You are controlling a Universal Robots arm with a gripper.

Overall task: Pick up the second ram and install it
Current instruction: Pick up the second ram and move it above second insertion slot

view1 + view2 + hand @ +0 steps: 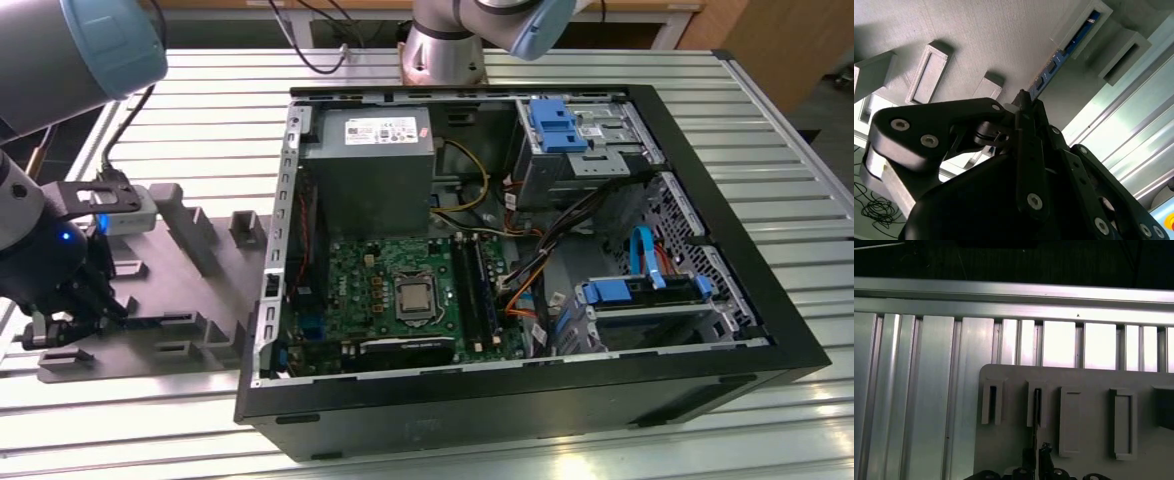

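Pinched shut on just the near end of the ram (1064, 54), the gripper (1023, 99) may let it pivot or slip, jamming it in the tray (979, 35) slot ahead.

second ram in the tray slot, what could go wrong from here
The second ram stands on edge in a narrow slot of the grey tray with the gripper at it; a slanted lift might bind it. In the computer case, loose cables lie beside the memory slots and could snag.
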